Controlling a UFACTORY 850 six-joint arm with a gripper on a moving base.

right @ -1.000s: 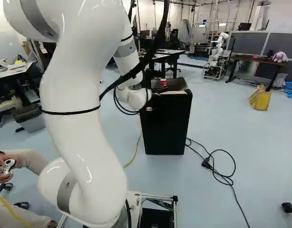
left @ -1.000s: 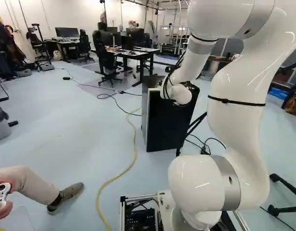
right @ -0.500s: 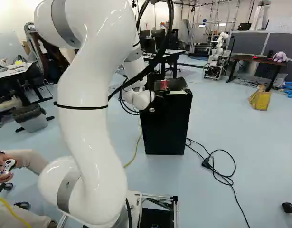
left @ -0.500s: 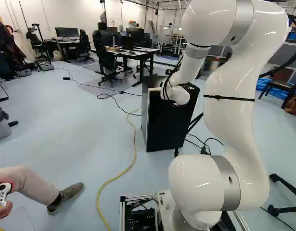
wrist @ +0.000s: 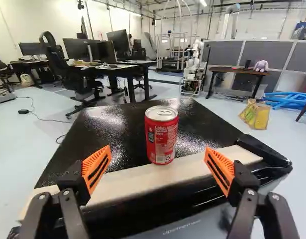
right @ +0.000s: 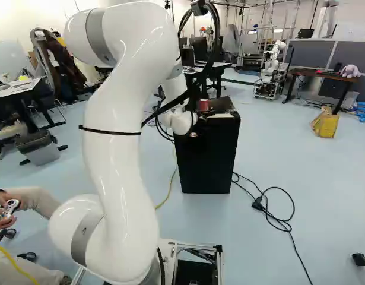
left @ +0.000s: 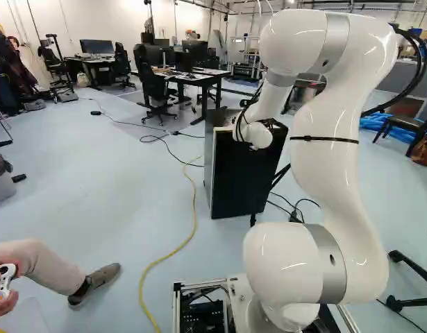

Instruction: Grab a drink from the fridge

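Observation:
At the top front of the black fridge (right: 207,160) in the right base view is my gripper (right: 207,113), partly hidden by the white wrist. The gripper (wrist: 158,155) is open in the wrist view, one orange-padded finger on either side of a red drink can (wrist: 161,137), with wide gaps between the can and both pads. Upright on the glossy dark fridge top (wrist: 113,124), the can stands just behind the pale front strip (wrist: 128,181). Beneath the fingers lies the fridge's front edge; its door looks shut.
A yellow cable (left: 194,215) runs along the floor left of the fridge, and a black cable (right: 277,221) lies to its right. Desks (left: 199,78) and chairs stand beyond. Another robot (right: 270,74) is at the back, near a yellow bag (right: 326,123).
My arm's upper part has swung right in the right base view, leftward and lower in the left one. There the wrist has shifted slightly; in the right base view it has come right, closer to the can.

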